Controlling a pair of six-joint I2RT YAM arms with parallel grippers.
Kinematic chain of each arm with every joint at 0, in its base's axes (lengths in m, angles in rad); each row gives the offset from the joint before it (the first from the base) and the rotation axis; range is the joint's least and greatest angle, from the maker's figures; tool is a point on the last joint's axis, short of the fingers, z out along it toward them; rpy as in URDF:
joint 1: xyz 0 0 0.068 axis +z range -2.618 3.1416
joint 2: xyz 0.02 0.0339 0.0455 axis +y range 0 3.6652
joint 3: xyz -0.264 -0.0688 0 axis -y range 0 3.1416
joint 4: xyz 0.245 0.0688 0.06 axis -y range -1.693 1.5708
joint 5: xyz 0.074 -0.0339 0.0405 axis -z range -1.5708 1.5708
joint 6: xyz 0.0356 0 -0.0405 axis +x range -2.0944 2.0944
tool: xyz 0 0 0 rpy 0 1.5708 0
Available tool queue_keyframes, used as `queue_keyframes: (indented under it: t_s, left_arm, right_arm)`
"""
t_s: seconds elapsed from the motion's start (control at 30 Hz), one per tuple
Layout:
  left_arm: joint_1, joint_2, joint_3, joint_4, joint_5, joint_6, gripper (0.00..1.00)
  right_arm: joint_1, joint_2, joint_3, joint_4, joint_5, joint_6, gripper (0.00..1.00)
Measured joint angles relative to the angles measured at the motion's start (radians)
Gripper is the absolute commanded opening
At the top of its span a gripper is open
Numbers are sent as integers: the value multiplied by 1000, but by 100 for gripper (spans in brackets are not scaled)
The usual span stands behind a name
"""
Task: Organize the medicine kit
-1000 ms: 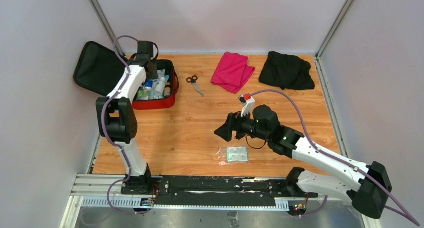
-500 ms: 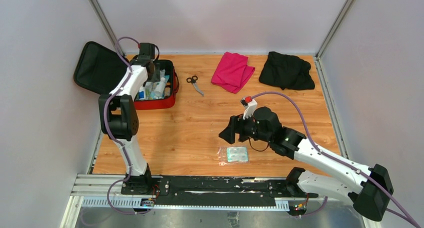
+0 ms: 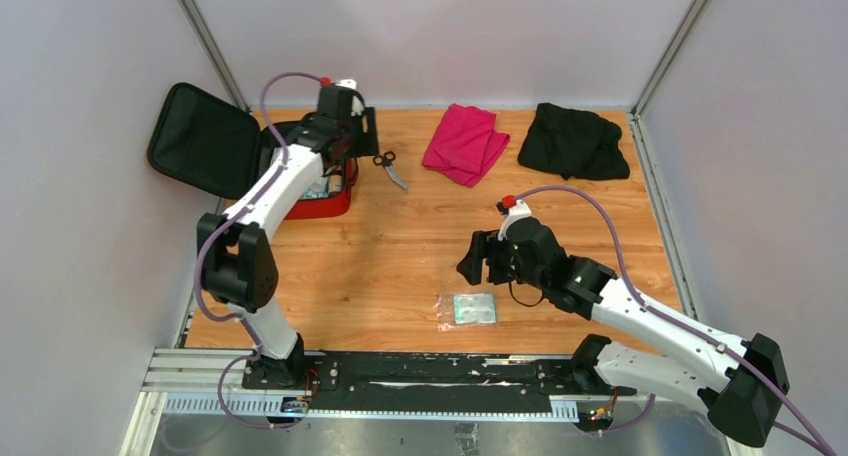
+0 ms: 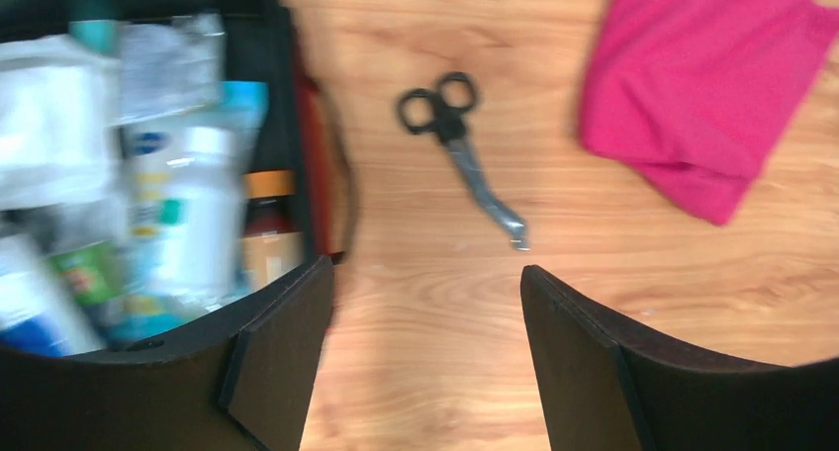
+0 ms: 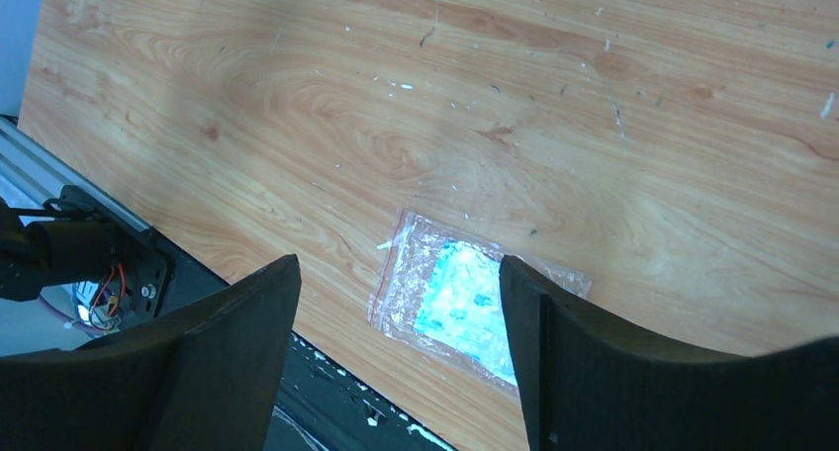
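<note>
The medicine kit [image 3: 318, 204], a red zip case, lies open at the back left with its black lid [image 3: 200, 141] folded outward. Bottles and packets fill it [image 4: 297, 174]. My left gripper [image 3: 350, 141] hovers over the kit's right edge, open and empty [image 4: 425, 268]. Black-handled scissors [image 3: 390, 169] lie on the wood just right of the kit, ahead of the open jaws [image 4: 465, 154]. My right gripper [image 3: 478, 259] hangs open and empty [image 5: 398, 263] above a clear zip bag with teal contents [image 3: 468, 309], which lies flat near the front edge [image 5: 465, 293].
A folded pink cloth [image 3: 465, 141] lies at the back centre, also in the left wrist view [image 4: 702, 85]. A black cloth [image 3: 572, 141] sits at the back right. The black rail [image 3: 420, 371] with both arm bases runs along the near edge, close to the bag.
My left gripper has risen out of the kit, swung right toward the scissors and opened. My right gripper has shifted slightly right and tilted down over the bag.
</note>
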Motion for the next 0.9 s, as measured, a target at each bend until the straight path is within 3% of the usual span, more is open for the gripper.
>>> queue_keyframes:
  t_s: [0.2, 0.5, 0.9]
  left_arm:
    - [-120, 183, 101, 6, -3, -96, 72]
    - [-110, 492, 303, -29, -13, -191, 68]
    - [-110, 632, 418, -79, -46, -209, 59]
  right_arm:
    - [0, -37, 0, -56, 43, 34, 77]
    - [-5, -153, -14, -126, 99, 41, 77]
    - [-16, -152, -23, -149, 108, 32, 77]
